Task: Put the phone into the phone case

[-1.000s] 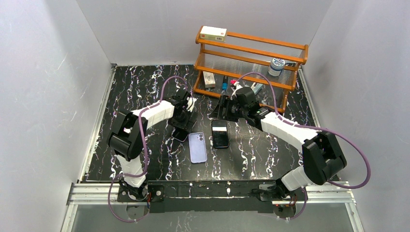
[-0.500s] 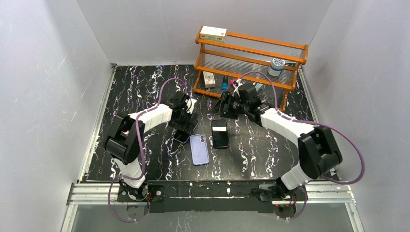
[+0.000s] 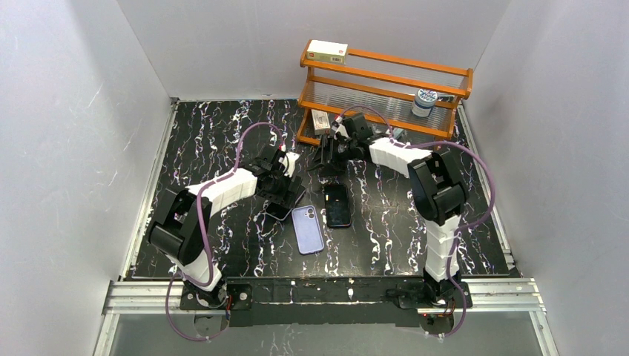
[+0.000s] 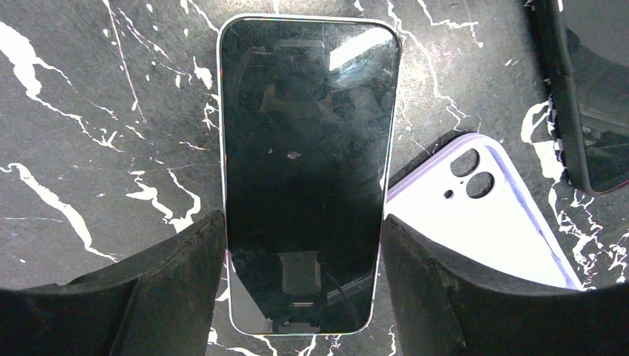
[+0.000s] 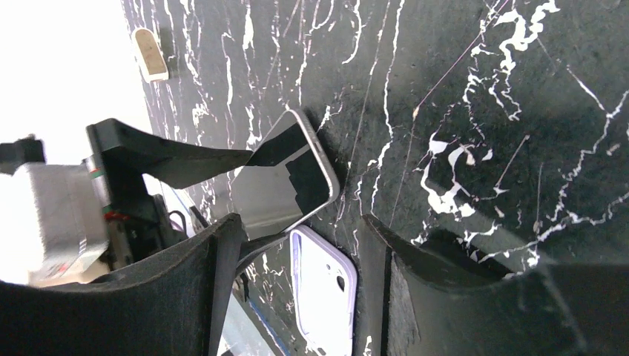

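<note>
The phone [image 4: 304, 159], black glass with a pale rim, is tilted, partly raised off the marble table; it also shows in the top view [image 3: 278, 211]. My left gripper [image 4: 304, 285] holds its lower end, both fingers [image 4: 174, 278] against its long sides. The lavender phone case [image 3: 306, 228] lies camera holes up just right of the phone, touching its corner in the left wrist view [image 4: 489, 222]. My right gripper [image 3: 326, 159] is open and empty, behind both, near the rack. Its view shows the phone [image 5: 297, 167] and the case [image 5: 326, 293].
A second black phone in a dark case [image 3: 338, 205] lies right of the lavender case. An orange wooden rack [image 3: 386, 89] stands at the back right with a box [image 3: 327, 50], a tin [image 3: 425, 100] and small items. Grey walls enclose the table.
My right arm has swung back and left toward the rack, away from the phones. The lavender case has turned slightly. My left gripper still holds the phone.
</note>
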Controlling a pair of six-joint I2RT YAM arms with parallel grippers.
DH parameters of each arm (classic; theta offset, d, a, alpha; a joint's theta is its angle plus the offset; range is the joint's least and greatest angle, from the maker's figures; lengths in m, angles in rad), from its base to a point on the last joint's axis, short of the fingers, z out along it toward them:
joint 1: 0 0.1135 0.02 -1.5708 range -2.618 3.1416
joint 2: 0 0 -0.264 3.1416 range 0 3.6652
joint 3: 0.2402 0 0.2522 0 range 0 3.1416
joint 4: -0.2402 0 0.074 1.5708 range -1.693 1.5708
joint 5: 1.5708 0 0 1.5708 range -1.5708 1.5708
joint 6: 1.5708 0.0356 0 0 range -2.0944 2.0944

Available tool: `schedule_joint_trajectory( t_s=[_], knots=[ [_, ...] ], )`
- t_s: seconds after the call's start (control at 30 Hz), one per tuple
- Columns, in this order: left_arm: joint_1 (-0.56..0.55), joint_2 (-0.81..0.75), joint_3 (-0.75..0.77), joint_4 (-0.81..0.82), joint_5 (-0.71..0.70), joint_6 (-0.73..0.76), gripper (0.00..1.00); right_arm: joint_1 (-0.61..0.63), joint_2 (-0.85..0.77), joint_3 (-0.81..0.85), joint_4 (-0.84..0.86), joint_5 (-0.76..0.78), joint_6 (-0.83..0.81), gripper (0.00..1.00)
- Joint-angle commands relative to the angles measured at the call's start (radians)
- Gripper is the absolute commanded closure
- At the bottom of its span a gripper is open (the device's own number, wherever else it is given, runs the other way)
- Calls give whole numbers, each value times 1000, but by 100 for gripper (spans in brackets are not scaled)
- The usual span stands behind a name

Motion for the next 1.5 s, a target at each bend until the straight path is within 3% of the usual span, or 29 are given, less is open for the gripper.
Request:
schedule_joint_trajectory(
  t_s=[0.0,0.2,0.4,0.57,0.87,0.97,1.1,1.23,1.37,1.47],
  knots=[
    [-5,-81,-23,47,4,9,66,8,78,76,-85,-101,-33,35],
    [-5,-84,-41,69,20,-3,66,48,151,121,-126,-96,-19,34],
    [-5,-97,-56,94,43,-13,67,79,197,101,-31,-144,89,34],
    [-5,-121,-63,107,45,-14,67,90,241,155,-103,-158,54,34],
    [-5,-151,-83,125,64,-4,68,93,263,164,-81,-249,65,34],
    [-5,-151,-88,123,66,-2,67,92,236,116,-25,-270,85,45],
    [-5,-167,-92,114,54,-2,67,91,190,57,56,-279,137,72],
    [-5,-187,-62,38,-1,6,54,90,116,-36,169,-288,197,98],
    [-5,-268,-47,-17,-71,-23,32,72,5,-159,293,-246,304,99],
    [-4,-326,-9,-79,-82,-99,23,54,-108,-249,377,-195,386,99]
  ],
)
